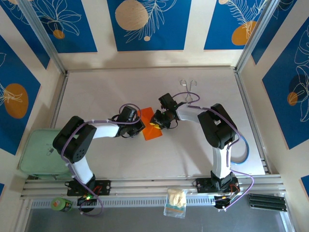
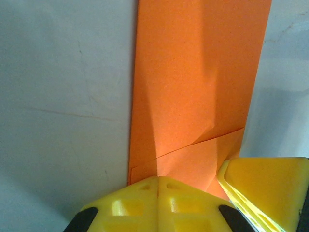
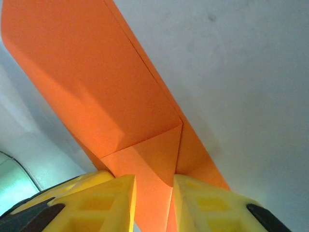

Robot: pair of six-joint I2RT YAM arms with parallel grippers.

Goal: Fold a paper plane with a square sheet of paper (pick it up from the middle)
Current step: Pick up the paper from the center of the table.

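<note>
White table (image 1: pixel 193 154) carries the square sheet of paper (image 1: pixel 147 116), folded into a long strip running straight ahead of both arms, its middle under the left end effector (image 2: pixel 158 186), fingers together, and straddled by the right end effector (image 3: pixel 153 186), fingers apart.

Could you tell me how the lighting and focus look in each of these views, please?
Top external: even, soft light, sharp, with faint shadows under the arms beside the orange paper. Left wrist: a soft shadow band runs down the paper, and the left gripper is slightly blurred. Right wrist: the paper's lower left is shaded, and the right gripper is soft at close range.
</note>
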